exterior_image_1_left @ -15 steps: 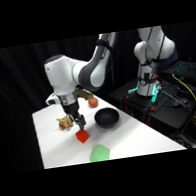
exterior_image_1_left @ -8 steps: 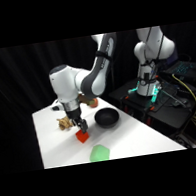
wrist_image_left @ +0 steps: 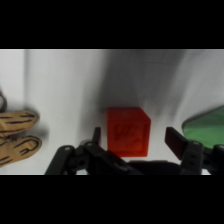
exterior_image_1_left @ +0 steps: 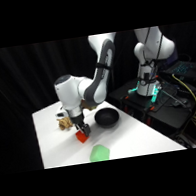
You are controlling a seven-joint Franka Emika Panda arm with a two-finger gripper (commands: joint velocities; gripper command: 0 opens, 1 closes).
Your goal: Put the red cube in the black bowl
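Note:
The red cube (wrist_image_left: 128, 131) (exterior_image_1_left: 82, 137) lies on the white table (exterior_image_1_left: 136, 136), left of the black bowl (exterior_image_1_left: 107, 118). My gripper (exterior_image_1_left: 82, 132) has come down right over the cube. In the wrist view my gripper (wrist_image_left: 134, 141) is open, its two dark fingers (wrist_image_left: 176, 141) standing on either side of the cube with gaps between them and its faces. The bowl is out of the wrist view.
A pale green block (exterior_image_1_left: 99, 153) (wrist_image_left: 204, 126) lies near the table's front edge, close to the cube. A tan striped toy (exterior_image_1_left: 65, 122) (wrist_image_left: 17, 135) sits behind the gripper at the left. A second white arm (exterior_image_1_left: 148, 58) and cables stand beyond the table at right.
The arm has lowered, bringing the gripper from high above the red cube down closer to it.

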